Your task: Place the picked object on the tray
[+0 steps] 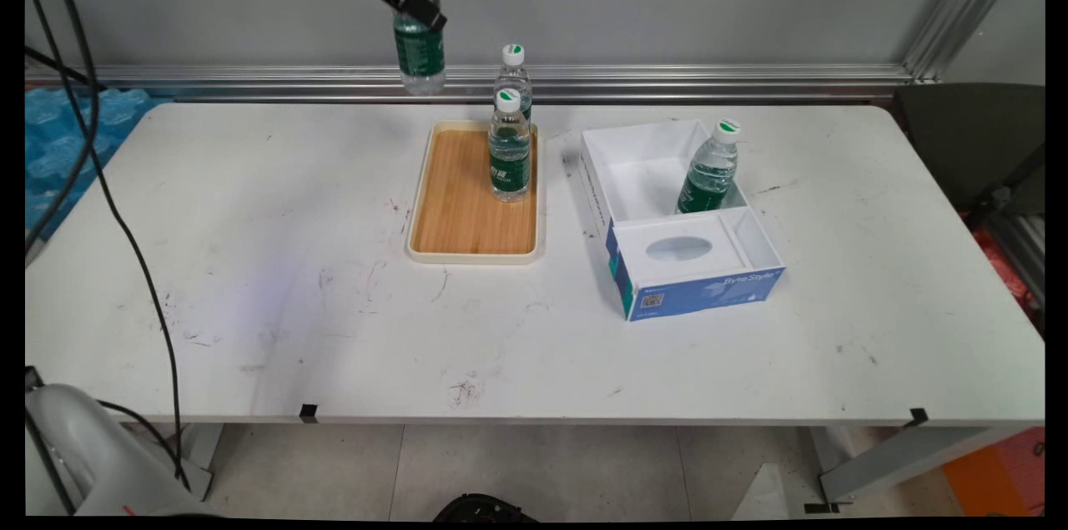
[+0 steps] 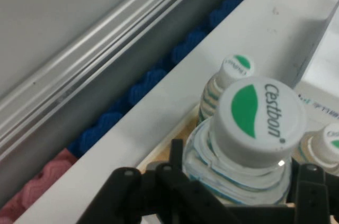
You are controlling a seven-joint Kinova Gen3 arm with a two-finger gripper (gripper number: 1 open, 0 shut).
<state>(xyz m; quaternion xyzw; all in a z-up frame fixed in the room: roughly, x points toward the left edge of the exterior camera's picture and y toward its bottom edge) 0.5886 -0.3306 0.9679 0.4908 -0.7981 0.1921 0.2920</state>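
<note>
My gripper (image 1: 415,2) hangs high near the top of the main view, shut on a clear water bottle (image 1: 418,37) with a green label and white cap, held in the air above the table's far side, left of the tray. In the hand view that held bottle (image 2: 254,128) fills the lower middle, its cap lettered Cestbon, with my gripper (image 2: 233,187) closed about its shoulder. Below it two more bottles stand on the wooden tray (image 1: 459,204): a near bottle (image 1: 509,148) and a far bottle (image 1: 513,73) behind it.
A white and blue box (image 1: 667,221) lies open right of the tray, with a fourth bottle (image 1: 709,169) leaning in its far compartment. Black cables (image 1: 125,229) hang at the left. An aluminium rail (image 1: 667,79) runs along the wall behind the table.
</note>
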